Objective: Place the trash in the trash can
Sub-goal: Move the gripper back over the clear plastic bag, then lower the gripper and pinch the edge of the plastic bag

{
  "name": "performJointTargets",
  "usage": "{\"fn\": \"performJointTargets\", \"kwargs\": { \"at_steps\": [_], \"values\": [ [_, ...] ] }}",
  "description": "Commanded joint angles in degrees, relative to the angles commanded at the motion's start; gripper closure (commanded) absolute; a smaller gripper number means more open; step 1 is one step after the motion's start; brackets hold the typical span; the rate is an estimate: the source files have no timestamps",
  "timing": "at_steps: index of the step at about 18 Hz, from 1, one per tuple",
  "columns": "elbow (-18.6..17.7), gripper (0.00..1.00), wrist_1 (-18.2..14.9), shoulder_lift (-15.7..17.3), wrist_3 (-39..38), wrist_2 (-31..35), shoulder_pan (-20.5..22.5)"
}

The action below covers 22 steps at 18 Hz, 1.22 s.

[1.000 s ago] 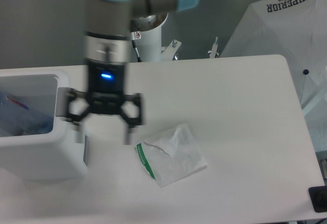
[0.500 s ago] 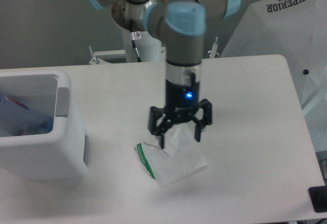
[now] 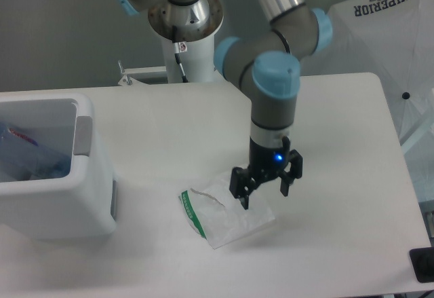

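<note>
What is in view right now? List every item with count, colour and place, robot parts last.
wrapper: one, translucent white with a green edge strip, lying flat on the table near its front middle.
bottle: one, clear with bluish tint, inside the trash can; mostly hidden.
trash can: one, white with a grey side panel, at the table's left edge.
table: one, white, filling most of the view.
umbrella: one, white with dark lettering, behind the table at the right.
dark object: one, black, at the lower right corner; cannot tell what it is.
arm: one, grey with light blue joints, reaching down from above.
gripper: one, black, open, over the wrapper's right part.
</note>
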Motion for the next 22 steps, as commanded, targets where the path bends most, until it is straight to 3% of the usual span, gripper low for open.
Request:
{"fn": "performJointTargets", "kwargs": {
  "at_steps": [4,6,22],
  "values": [
    [0.96,0.00,0.09,-5.45,6.41,1.49,0.61],
    [1.40,0.00,0.09,-6.69,8.61,1.50,0.97],
    [0.35,0.00,0.00,-6.34,8.62,1.23,0.79]
  ]
}}
